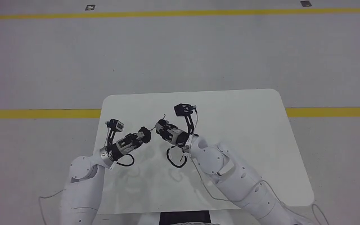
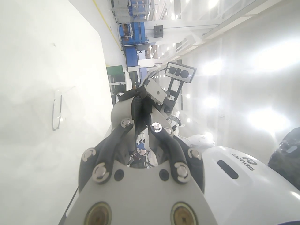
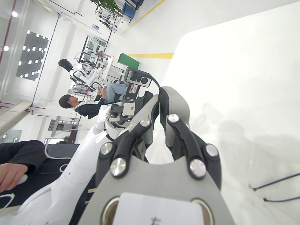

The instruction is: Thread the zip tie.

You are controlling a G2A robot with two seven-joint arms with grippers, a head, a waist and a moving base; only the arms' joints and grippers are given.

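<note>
A thin zip tie (image 2: 57, 112), bent into a narrow U, lies flat on the white table (image 1: 253, 112). The same zip tie (image 3: 274, 185) appears in the right wrist view as two dark strands with small ends, off to the side of the gripper. Both grippers hang above the table's far-left part, tips facing each other and almost touching. My left gripper (image 1: 147, 134) (image 2: 140, 99) is shut, black pads pressed together, another thin black zip tie sticking out from between them. My right gripper (image 1: 158, 128) (image 3: 160, 101) is also shut with that zip tie in it. Both hold this zip tie.
The table's rounded corners and edges (image 3: 185, 38) border grey floor with yellow lines (image 1: 180, 13). Each wrist view shows the other arm's camera mount (image 2: 180, 73) (image 3: 138, 78) just past its own fingertips. Bare table surface lies to the right and far side.
</note>
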